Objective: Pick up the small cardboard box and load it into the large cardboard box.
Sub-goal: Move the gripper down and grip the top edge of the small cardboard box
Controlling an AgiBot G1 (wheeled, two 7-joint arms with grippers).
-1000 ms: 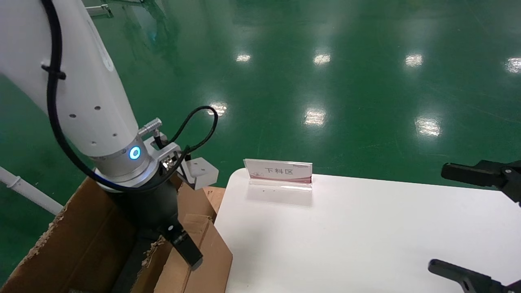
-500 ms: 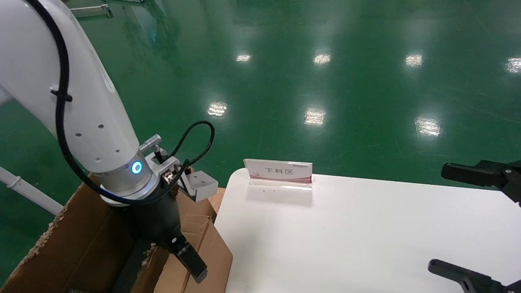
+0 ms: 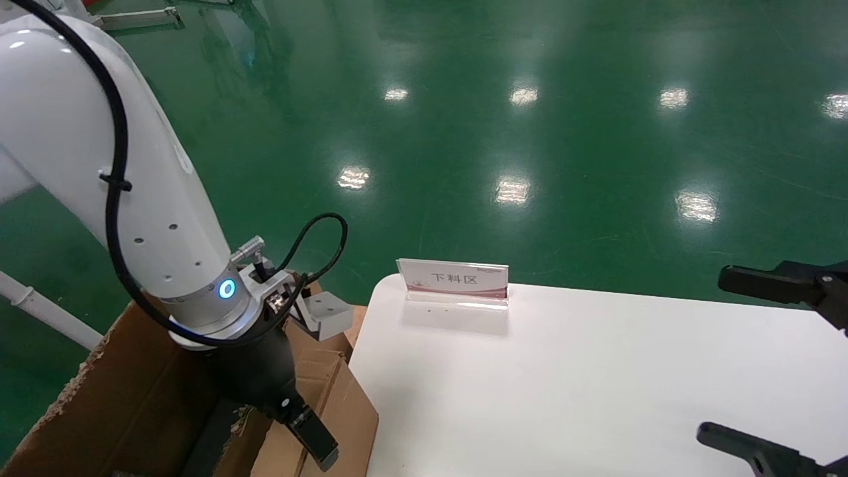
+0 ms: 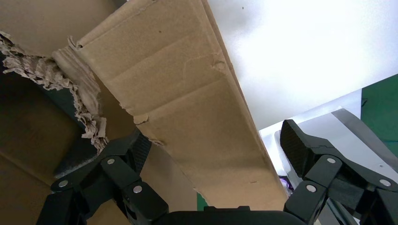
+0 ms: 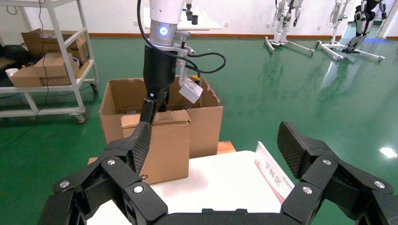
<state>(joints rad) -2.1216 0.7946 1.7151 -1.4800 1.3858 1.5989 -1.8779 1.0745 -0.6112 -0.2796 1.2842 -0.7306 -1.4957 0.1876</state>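
— So where is the small cardboard box (image 5: 162, 147)?

— The right wrist view shows it upright, between the white table (image 3: 596, 384) and the large cardboard box (image 5: 206, 117). The left gripper (image 3: 311, 434), fingers spread, straddles its top.

— And the right gripper (image 3: 775, 371)?

— Open, far right. A sign (image 3: 454, 281) stands behind.

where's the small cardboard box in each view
Head view: small cardboard box at lower left, between table edge and large cardboard box.
Left wrist view: fills the centre, between the open fingers.
Right wrist view: left of centre, standing on edge.
Shared landmark: left gripper at its top.
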